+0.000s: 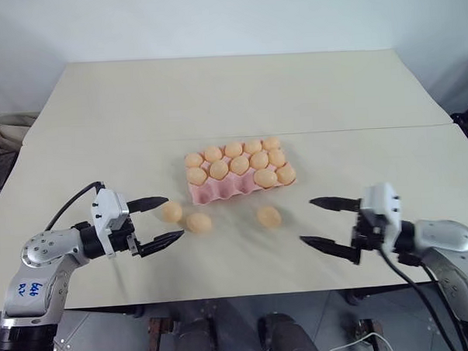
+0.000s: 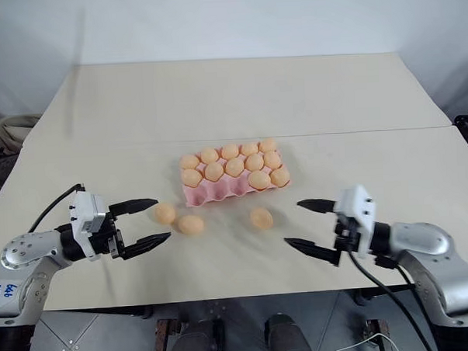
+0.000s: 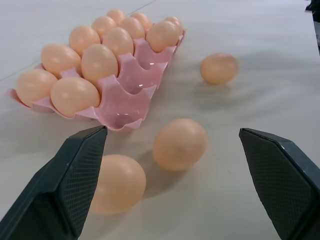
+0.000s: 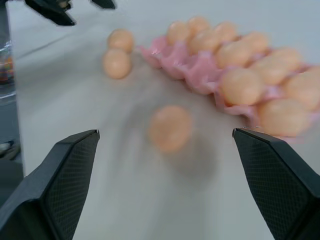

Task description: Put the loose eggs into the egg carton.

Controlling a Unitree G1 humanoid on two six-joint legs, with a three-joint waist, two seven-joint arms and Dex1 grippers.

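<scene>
The pink carton [image 1: 238, 171] sits mid-table and is nearly full: twelve eggs fill its far and middle rows and part of the near row, leaving about three empty cups at the near left end. Three loose eggs lie on the table just in front of the carton: one [image 1: 171, 212] and a second [image 1: 198, 222] close together off its near left corner, and a third [image 1: 268, 216] off its near right side. The left gripper [image 1: 158, 221] hangs with its jaws wide apart and empty, aimed at the left pair and just short of the first egg. The right gripper [image 1: 323, 222] is likewise spread wide and empty, near the third egg but clear of it. The step in hand looks like an approach for another pick, most likely by the right gripper; that would call for straddling the third egg, closing gently, then lifting it to an empty cup. The surface is a smooth beige table [image 1: 215, 91] with a seam running across it behind the carton; a plain pale wall stands behind it.
</scene>
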